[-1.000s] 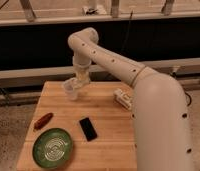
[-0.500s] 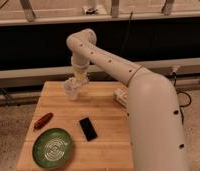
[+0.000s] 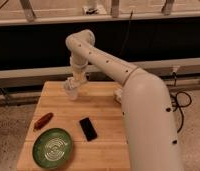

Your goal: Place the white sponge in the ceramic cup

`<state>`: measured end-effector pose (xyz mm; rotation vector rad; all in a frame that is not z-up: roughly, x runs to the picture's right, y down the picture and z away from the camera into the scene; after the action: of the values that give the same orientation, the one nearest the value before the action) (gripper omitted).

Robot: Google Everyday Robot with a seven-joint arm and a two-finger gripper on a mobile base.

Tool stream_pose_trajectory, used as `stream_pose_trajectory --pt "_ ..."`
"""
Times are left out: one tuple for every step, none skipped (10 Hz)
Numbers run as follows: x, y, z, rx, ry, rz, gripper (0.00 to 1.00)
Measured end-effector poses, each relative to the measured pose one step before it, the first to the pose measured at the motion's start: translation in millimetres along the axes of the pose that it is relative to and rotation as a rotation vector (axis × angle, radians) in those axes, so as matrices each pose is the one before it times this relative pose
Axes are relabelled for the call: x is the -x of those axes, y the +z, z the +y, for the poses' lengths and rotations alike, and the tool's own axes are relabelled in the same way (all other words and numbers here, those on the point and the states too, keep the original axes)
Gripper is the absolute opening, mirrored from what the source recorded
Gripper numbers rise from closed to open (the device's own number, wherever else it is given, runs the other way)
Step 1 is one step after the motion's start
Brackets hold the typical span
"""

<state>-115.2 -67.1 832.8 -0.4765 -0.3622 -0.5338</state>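
The ceramic cup (image 3: 71,93) is small and pale. It stands upright on the wooden table (image 3: 105,112) near the back left edge. My gripper (image 3: 73,83) hangs straight down from the white arm, directly over the cup and close to or at its rim. Something pale sits at the gripper's tip, and I cannot tell whether it is the white sponge or part of the gripper. I cannot make out the white sponge as a separate thing anywhere on the table.
A green round plate (image 3: 53,147) lies at the front left. A red-brown oblong object (image 3: 43,120) lies behind it. A black phone (image 3: 88,128) lies mid-table. A white object (image 3: 118,94) peeks out beside my arm at the right.
The gripper stays over the cup with hardly any shift. The thick forearm on the right has swung a little to the left.
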Motion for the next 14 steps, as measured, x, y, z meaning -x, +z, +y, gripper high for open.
stream_pose_trajectory --pt "1.57 2.42 -2.52 -0.00134 -0.00226 -0.00361 0.0" --pt "-0.71 2.18 -2.11 -0.00106 -0.00165 -0.00091 0.0" --pt "-0.2 2.11 -1.97 -0.00143 -0.00395 -0.00249 0.01" --pt "-0.37 1.08 -0.91 -0.00066 -0.002 -0.00114 0.06" --pt "-1.26 0.84 -0.41 -0.00055 -0.00061 -0.00011 0.1" --pt "-0.99 0.84 -0.76 -0.00109 0.00009 0.00018 0.16" --pt "0.31 1.4 -1.7 -0.00147 -0.00179 -0.00116 0.2" --pt "0.69 0.89 -1.41 -0.00113 -0.00293 -0.00097 0.21" --pt "0.44 1.21 -1.3 -0.00079 -0.00253 -0.00099 0.21" --pt "-0.21 0.86 -0.76 -0.001 -0.00112 -0.00034 0.25" --pt "-0.56 0.23 -0.08 -0.00053 0.00023 0.00004 0.28" --pt "-0.68 0.45 -0.27 -0.00138 -0.00012 -0.00059 0.36" --pt "-0.82 1.03 -0.12 -0.001 -0.00002 -0.00041 0.37" --pt "-0.2 0.47 -0.36 -0.00145 -0.00085 -0.00038 0.34"
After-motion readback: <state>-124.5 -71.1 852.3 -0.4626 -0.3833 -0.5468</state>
